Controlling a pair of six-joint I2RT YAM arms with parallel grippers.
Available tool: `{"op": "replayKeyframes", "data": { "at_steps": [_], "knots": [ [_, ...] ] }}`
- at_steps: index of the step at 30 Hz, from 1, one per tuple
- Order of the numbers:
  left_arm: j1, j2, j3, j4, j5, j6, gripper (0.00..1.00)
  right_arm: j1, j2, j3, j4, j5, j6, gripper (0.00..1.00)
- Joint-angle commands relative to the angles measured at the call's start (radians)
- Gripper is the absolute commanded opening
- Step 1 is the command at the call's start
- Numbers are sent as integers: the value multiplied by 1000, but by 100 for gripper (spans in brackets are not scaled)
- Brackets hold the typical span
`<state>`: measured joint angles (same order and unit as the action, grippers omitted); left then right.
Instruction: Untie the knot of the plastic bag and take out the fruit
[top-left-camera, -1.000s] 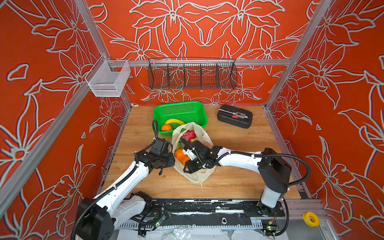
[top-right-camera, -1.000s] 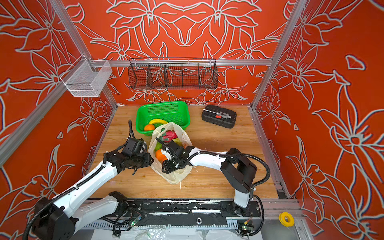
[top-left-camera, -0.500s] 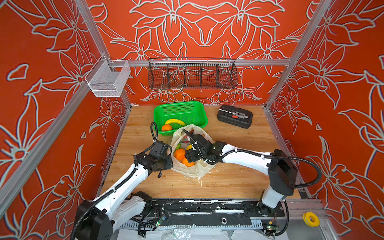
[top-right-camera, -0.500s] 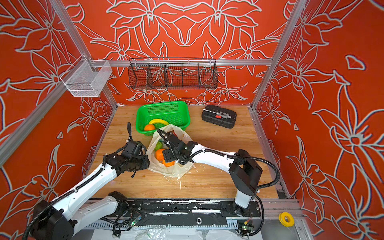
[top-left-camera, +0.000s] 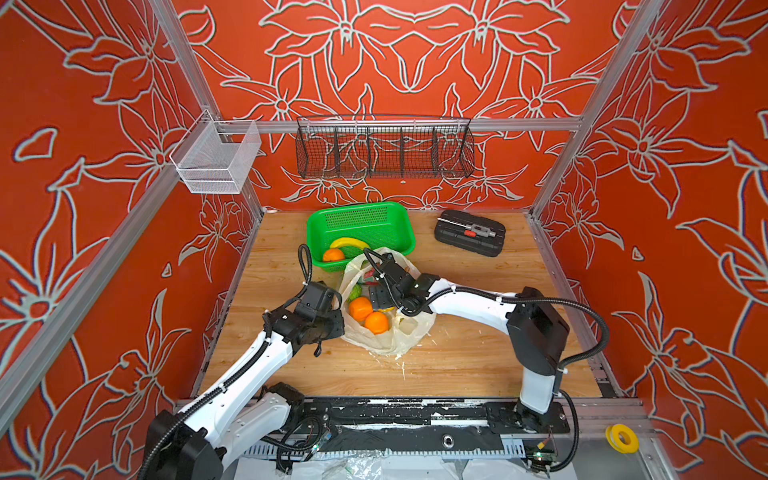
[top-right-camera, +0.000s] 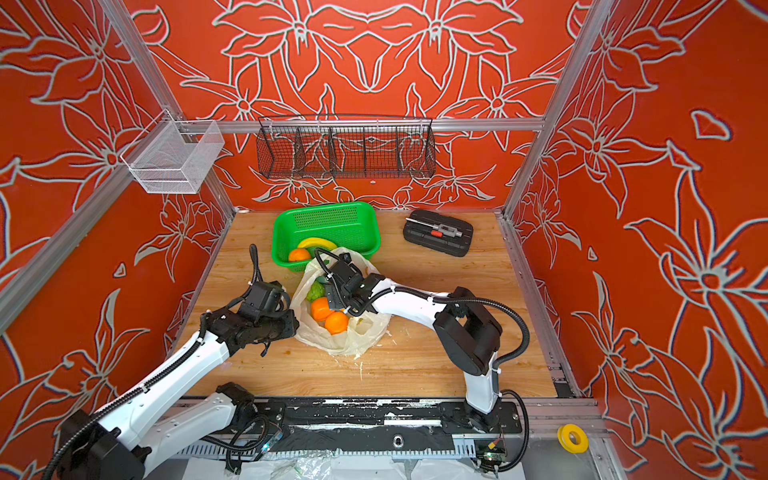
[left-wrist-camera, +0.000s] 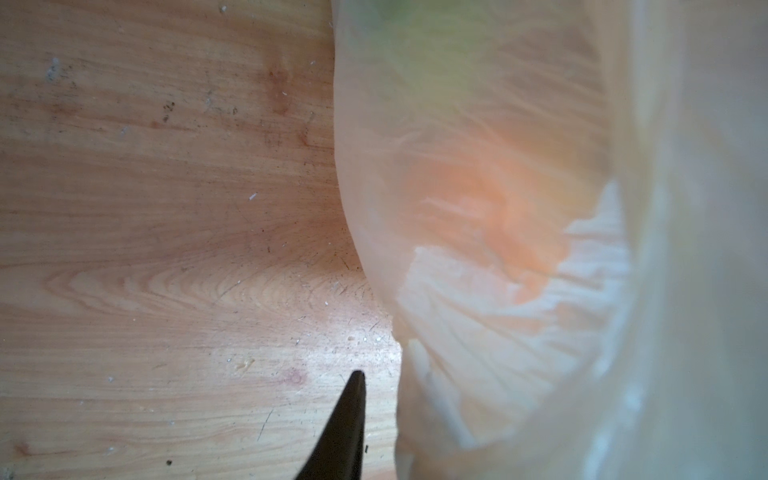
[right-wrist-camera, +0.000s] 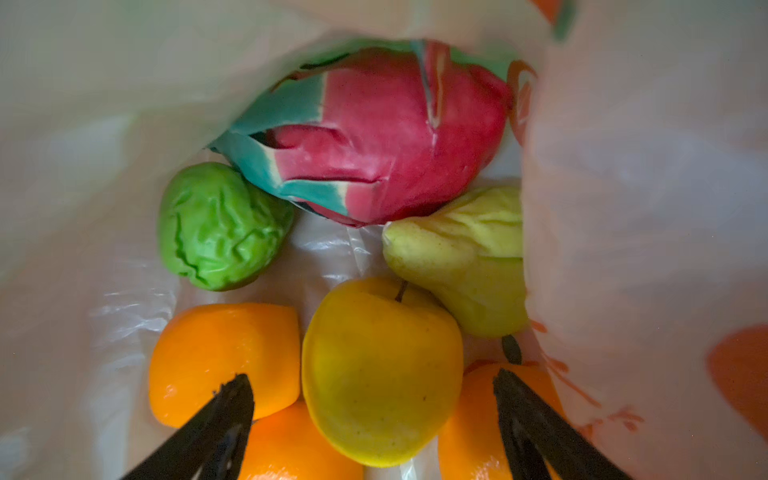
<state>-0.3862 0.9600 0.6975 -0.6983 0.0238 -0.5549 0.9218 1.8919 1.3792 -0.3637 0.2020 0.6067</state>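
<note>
- Top views: the plastic bag (top-left-camera: 401, 336) lies near the middle of the bench (top-left-camera: 457, 365) with its mouth gaping open. It is just in front of the green basket (top-left-camera: 361, 220), which stands at the far edge.
- Two oranges (top-left-camera: 360, 308) and a green fruit (top-left-camera: 354, 293) show inside the bag. A banana (top-left-camera: 349, 242) and a lone orange (top-left-camera: 333, 254) lie in the basket.
- The right pincer (top-left-camera: 379, 297) is down in the bag's mouth, and the left pincer (top-left-camera: 337, 318) sits at the bag's left rim. A black case (top-left-camera: 469, 232) rests near the far right corner, well apart.
- Left wrist view: one dark finger (left-wrist-camera: 349, 415) hangs over the bare bench (left-wrist-camera: 145, 208), just beside the bag's film (left-wrist-camera: 478, 340). The film drapes over where the other finger would be. The left pincer stands narrow, pinched on the plastic bag's rim.
- Right wrist view: the fruit lies inside the bag (right-wrist-camera: 644, 208):
  - a dragon fruit (right-wrist-camera: 374, 133)
  - the bumpy green fruit (right-wrist-camera: 220, 226)
  - a pale pear (right-wrist-camera: 457, 257)
  - a yellow fruit (right-wrist-camera: 382, 332) with a stem
  - three oranges (right-wrist-camera: 216, 349)
- The right pincer (right-wrist-camera: 372, 376) is spread wide and holds nothing, with one finger (right-wrist-camera: 232, 407) on each side of the yellow fruit.
</note>
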Motion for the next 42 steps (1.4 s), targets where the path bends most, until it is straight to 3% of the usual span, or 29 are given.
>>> {"op": "replayKeyframes", "data": {
  "at_steps": [1, 9, 12, 23, 28, 34, 42],
  "knots": [
    [-3, -19, -9, -13, -1, -8, 24, -9, 43, 40, -32, -21, 36, 93],
    [-3, -24, -4, -13, 0, -14, 24, -12, 106, 53, -34, -59, 66, 92],
    [-3, -26, -3, -15, 2, -16, 33, -19, 108, 42, -19, -71, 74, 88],
    [-3, -124, 29, -14, 13, -6, 63, -31, 7, -18, 76, -121, 71, 57],
    [-3, -197, 34, 40, 47, 85, 68, -30, -62, -41, 94, -149, 66, 54],
    [-3, -317, 2, 219, 150, 216, 75, -31, -178, -86, 123, -172, 62, 52],
    [-4, -372, -32, 461, 309, 491, 81, -66, -358, -167, 200, -291, 101, 52]
  ]
}}
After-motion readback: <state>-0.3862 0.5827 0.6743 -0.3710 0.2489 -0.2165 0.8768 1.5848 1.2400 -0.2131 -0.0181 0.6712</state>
